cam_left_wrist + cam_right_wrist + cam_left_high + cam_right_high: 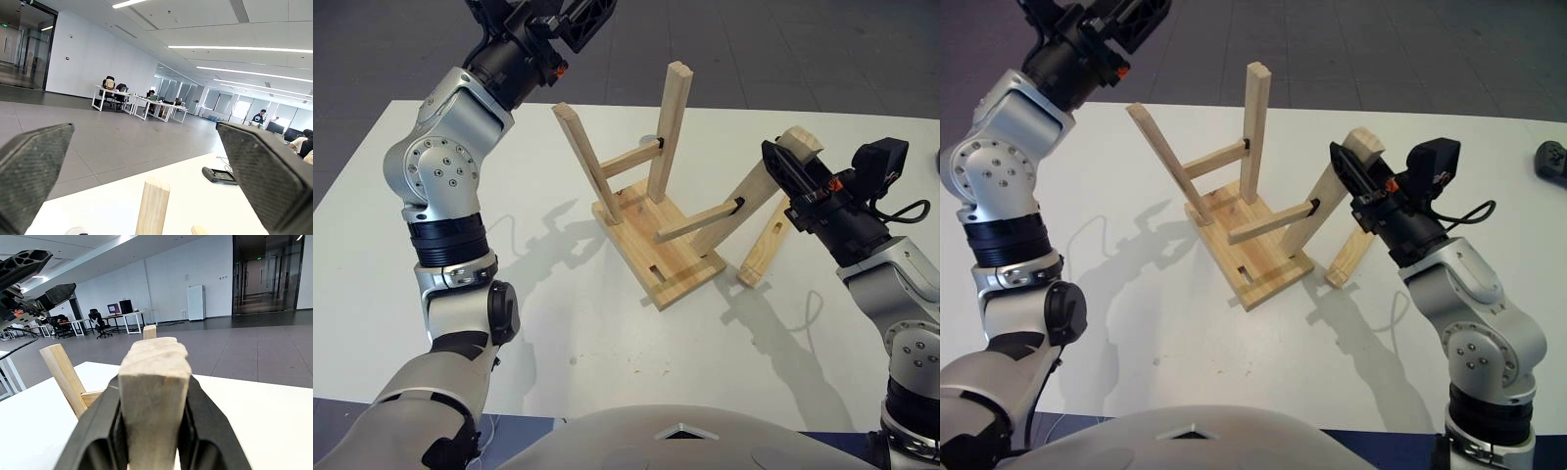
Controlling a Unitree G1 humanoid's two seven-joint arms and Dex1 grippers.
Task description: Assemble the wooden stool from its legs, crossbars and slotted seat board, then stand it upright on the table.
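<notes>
The slotted seat board [677,266] lies upside down on the white table [558,333]. Two legs [581,157] [670,127] stand up from it, joined by a crossbar [631,160]. A third leg [756,188] leans toward the board, its crossbar [695,223] reaching over the seat. My right gripper [795,160] is shut on that leg's upper end [154,377]. A fourth leg [766,245] rests slanted beside it on the table. My left gripper [579,20] hangs high above the table's far left side, open and empty, with a leg top [152,200] below its fingers [34,166].
A black controller [1552,157] lies at the table's far right edge. Bare table surface spreads left of and in front of the seat board. A thin cable [514,235] hangs below the table's near edge by the left arm.
</notes>
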